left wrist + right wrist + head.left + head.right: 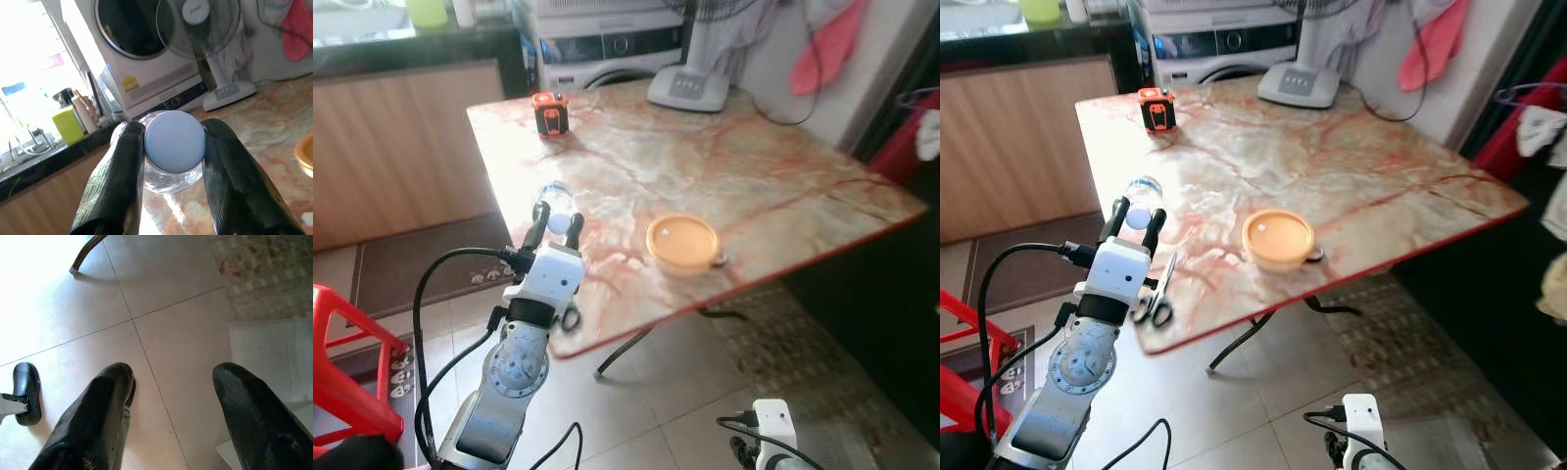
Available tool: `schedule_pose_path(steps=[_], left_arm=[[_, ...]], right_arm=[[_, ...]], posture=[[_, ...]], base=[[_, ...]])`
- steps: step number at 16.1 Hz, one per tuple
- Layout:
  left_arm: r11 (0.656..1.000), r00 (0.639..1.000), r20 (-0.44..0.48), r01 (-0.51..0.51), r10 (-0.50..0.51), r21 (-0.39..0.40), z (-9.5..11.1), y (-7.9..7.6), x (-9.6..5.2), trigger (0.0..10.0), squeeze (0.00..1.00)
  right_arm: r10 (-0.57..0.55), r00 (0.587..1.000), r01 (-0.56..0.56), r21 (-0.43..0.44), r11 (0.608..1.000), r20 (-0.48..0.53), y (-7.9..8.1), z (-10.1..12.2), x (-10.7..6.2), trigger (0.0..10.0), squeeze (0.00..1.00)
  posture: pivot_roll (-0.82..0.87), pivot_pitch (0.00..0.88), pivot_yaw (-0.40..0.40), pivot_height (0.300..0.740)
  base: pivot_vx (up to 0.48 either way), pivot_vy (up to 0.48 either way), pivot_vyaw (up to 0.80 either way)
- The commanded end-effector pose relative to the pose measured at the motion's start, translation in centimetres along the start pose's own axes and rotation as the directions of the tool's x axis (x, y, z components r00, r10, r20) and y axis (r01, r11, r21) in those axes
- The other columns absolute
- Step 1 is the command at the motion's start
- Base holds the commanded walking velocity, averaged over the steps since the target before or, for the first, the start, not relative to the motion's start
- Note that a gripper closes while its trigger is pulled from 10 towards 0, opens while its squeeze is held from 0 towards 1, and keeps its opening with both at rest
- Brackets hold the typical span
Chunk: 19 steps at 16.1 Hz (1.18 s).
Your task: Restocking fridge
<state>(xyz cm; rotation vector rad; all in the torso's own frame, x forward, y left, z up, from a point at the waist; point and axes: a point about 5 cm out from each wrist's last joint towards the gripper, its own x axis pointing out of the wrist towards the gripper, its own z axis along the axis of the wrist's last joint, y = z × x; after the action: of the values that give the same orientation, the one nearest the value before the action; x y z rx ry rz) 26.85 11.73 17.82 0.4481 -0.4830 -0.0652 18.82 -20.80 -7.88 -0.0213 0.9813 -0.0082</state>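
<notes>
Clear water bottle (171, 156): left gripper (173, 147) fingers pinch its cap; squeeze lower for secure lift. Right gripper (171, 396): spread, idle.

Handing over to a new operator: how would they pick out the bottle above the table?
Above the marble-patterned table, look at the near left edge. The clear plastic bottle with a pale blue cap lies between the left gripper's black fingers, left of the round orange lidded container.
</notes>
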Motion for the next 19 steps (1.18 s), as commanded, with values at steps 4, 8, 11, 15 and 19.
schedule_pose_path(steps=[4, 8, 11, 15, 19], left_arm=[[1.0, 0.999, 0.037, -0.002, 0.001, 0.01, 0.6, 0.1, 0.3, 10.0, 0.0], [1.0, 0.999, 0.04, 0.024, -0.025, 0.017, 0.5, -0.1, 0.3, 10.0, 0.0], [0.999, 0.999, 0.038, 0.032, -0.032, 0.013, 0.5, -0.2, 0.3, 10.0, 0.0], [0.996, 0.996, 0.017, 0.086, -0.085, -0.002, 0.1, -0.8, 0.3, 10.0, 0.0], [0.994, 0.991, -0.084, 0.097, -0.101, -0.041, -1.9, -1.1, 0.0, 10.0, 0.0]], right_arm=[[-0.013, 1.0, 0.013, 0.009, 1.0, -0.001, -0.2, -0.2, -0.1, 10.0, 0.0], [-0.014, 1.0, 0.014, 0.011, 1.0, 0.001, -0.2, -0.2, 0.0, 10.0, 0.0], [-0.016, 1.0, 0.016, 0.014, 1.0, 0.003, -0.2, -0.2, 0.0, 10.0, 0.0], [-0.017, 1.0, 0.017, 0.012, 1.0, 0.003, -0.2, -0.2, 0.0, 10.0, 0.0], [-0.019, 1.0, 0.018, 0.011, 1.0, 0.003, -0.2, -0.2, 0.0, 10.0, 0.0]], posture=[[-0.02, 0.021, -0.055, 0.74], [-0.02, 0.022, -0.053, 0.74], [-0.02, 0.021, -0.052, 0.74], [-0.02, 0.022, -0.052, 0.74], [-0.02, 0.021, -0.051, 0.74]], base=[[-0.281, 0.0, 0.0], [-0.282, 0.0, 0.0], [-0.281, 0.0, 0.0], [-0.21, 0.0, 0.0], [0.0, 0.0, 0.0]])
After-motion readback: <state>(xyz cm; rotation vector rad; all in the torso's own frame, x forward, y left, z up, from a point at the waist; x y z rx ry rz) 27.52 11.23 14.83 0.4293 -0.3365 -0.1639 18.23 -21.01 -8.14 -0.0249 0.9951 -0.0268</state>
